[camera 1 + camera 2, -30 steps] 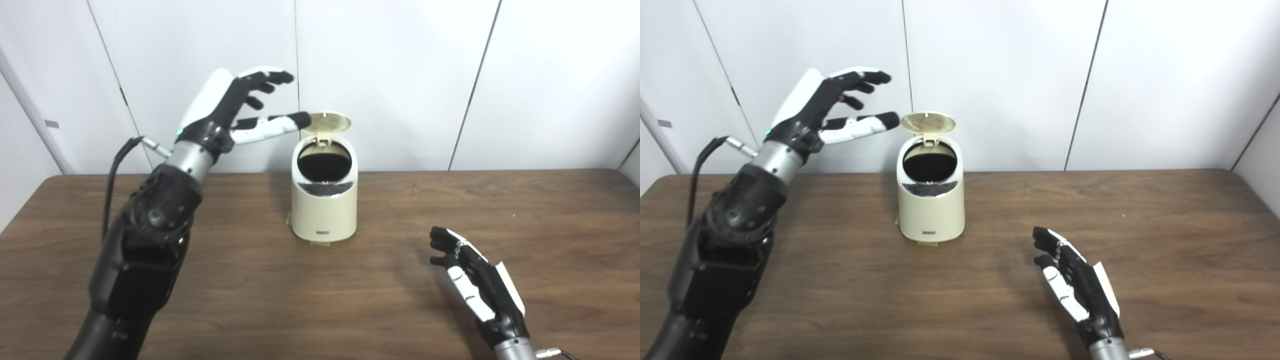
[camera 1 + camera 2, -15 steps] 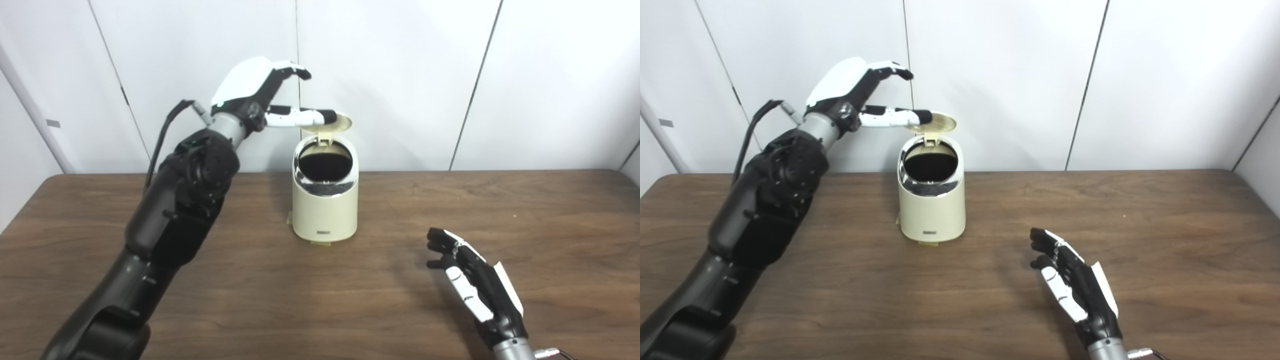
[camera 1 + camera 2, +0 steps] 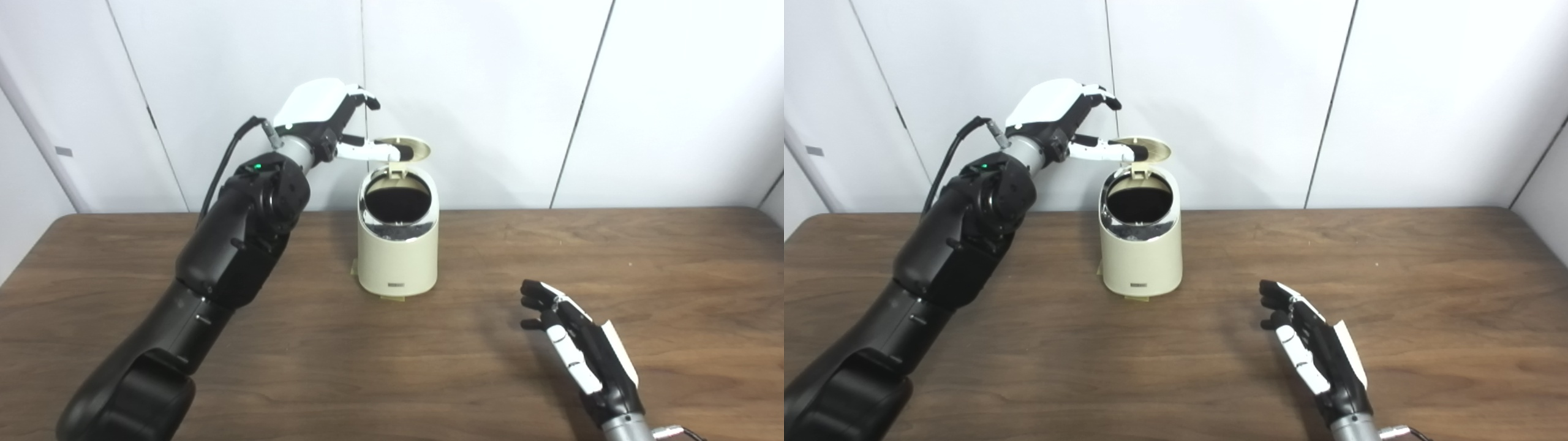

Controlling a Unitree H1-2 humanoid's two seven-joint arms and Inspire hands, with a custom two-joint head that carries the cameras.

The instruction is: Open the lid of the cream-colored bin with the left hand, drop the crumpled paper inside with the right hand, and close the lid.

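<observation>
The cream-colored bin stands at the middle back of the brown table. Its round lid stands up open and the dark inside shows. My left hand is raised behind and left of the bin, fingers apart, with the thumb tip in front of the lid, not touching it. My right hand rests low over the table at the front right, open and empty. No crumpled paper shows in either view.
A white panelled wall stands right behind the table's back edge. A black cable hangs from my left wrist. Bare table lies around the bin on all sides.
My left hand has swung right and turned palm-down, bringing the thumb in front of the open lid. The lid stays up. My right hand has barely moved.
</observation>
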